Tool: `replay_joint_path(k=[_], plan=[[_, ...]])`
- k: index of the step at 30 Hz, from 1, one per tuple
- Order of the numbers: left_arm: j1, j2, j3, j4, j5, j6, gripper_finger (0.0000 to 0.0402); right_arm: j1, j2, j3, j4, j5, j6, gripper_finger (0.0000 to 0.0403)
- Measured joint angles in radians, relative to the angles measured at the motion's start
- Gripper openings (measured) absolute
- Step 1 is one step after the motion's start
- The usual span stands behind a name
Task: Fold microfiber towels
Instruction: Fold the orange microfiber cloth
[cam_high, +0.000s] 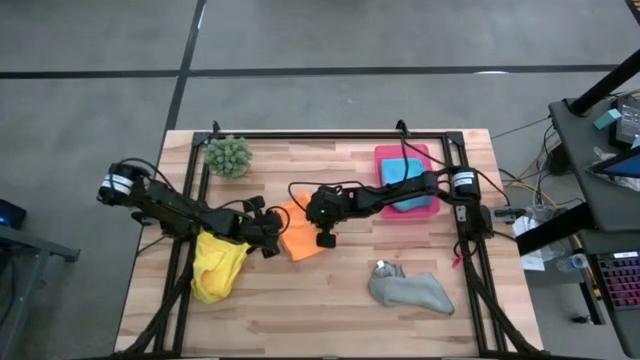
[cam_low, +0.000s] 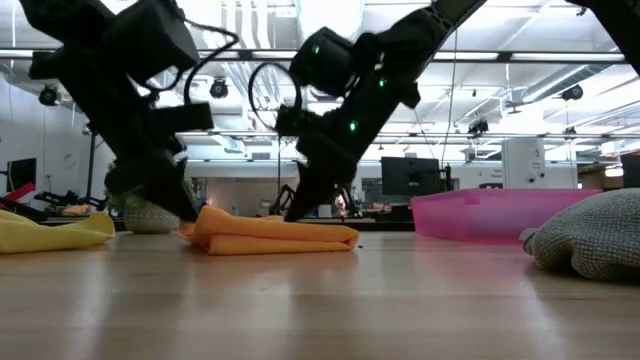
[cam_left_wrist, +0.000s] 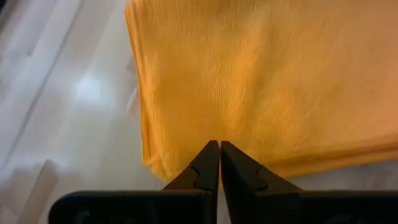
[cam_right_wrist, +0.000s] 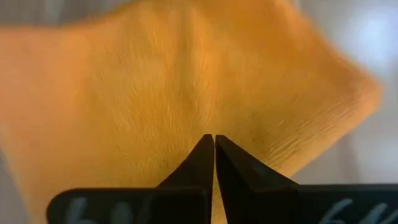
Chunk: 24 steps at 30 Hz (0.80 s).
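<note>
The orange towel (cam_high: 300, 236) lies folded in several layers at the table's middle, and also shows in the low view (cam_low: 270, 234). My left gripper (cam_high: 271, 236) is shut at its left end. My right gripper (cam_high: 306, 212) is shut on its far part. The yellow towel (cam_high: 218, 266) lies crumpled at the near left, under my left arm. The grey towel (cam_high: 410, 290) lies bunched at the near right. The blue towel (cam_high: 405, 180) lies in the pink tray (cam_high: 384, 155). I do not see a lime green towel. My left gripper sets its shut fingertips (cam_left_wrist: 219, 149) on the orange towel's top (cam_left_wrist: 217, 124), just inside a folded edge (cam_left_wrist: 149, 155), slanting down from the table's left. The towel lies flat on the table. No cloth shows between the fingers. My right gripper sets its shut fingertips (cam_right_wrist: 214, 142) on the orange towel's top layer (cam_right_wrist: 211, 118), slanting down from the table's right. Creases in the cloth run toward the tips. The towel lies on the table (cam_low: 300, 228). No cloth shows between the fingers.
A spiky green plant (cam_high: 228, 155) stands at the far left. The pink tray sits at the far right under my right arm. Bare wood (cam_high: 300, 300) lies along the near edge between the yellow and grey towels.
</note>
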Motion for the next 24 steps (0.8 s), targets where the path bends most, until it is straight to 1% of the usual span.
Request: replay_joint_path(k=[3, 7, 11, 14, 18, 21, 24], plan=[[-0.001, -0.037, 0.004, 0.000, 0.009, 0.000, 0.0001, 0.002, -0.030, -0.004, 0.003, 0.002, -0.001, 0.0009], [-0.005, -0.092, 0.004, 0.011, 0.084, -0.002, 0.0001, 0.010, -0.061, -0.023, 0.002, 0.001, -0.002, 0.0009], [-0.038, -0.105, 0.004, 0.114, 0.129, -0.006, 0.0001, 0.035, -0.074, -0.040, 0.002, -0.002, -0.007, 0.0009], [-0.070, -0.068, 0.005, 0.244, 0.149, -0.004, 0.0001, 0.061, -0.074, -0.046, -0.011, -0.004, -0.001, 0.0009], [-0.110, 0.008, 0.004, 0.375, 0.195, -0.005, 0.0001, 0.098, -0.074, -0.056, -0.022, -0.006, 0.018, 0.0009], [-0.130, 0.074, 0.006, 0.436, 0.208, -0.007, 0.0001, 0.123, -0.074, -0.068, -0.022, -0.006, 0.037, 0.0009], [-0.139, 0.140, 0.018, 0.455, 0.214, -0.008, 0.0001, 0.140, -0.074, -0.089, -0.021, -0.006, 0.063, 0.0009]])
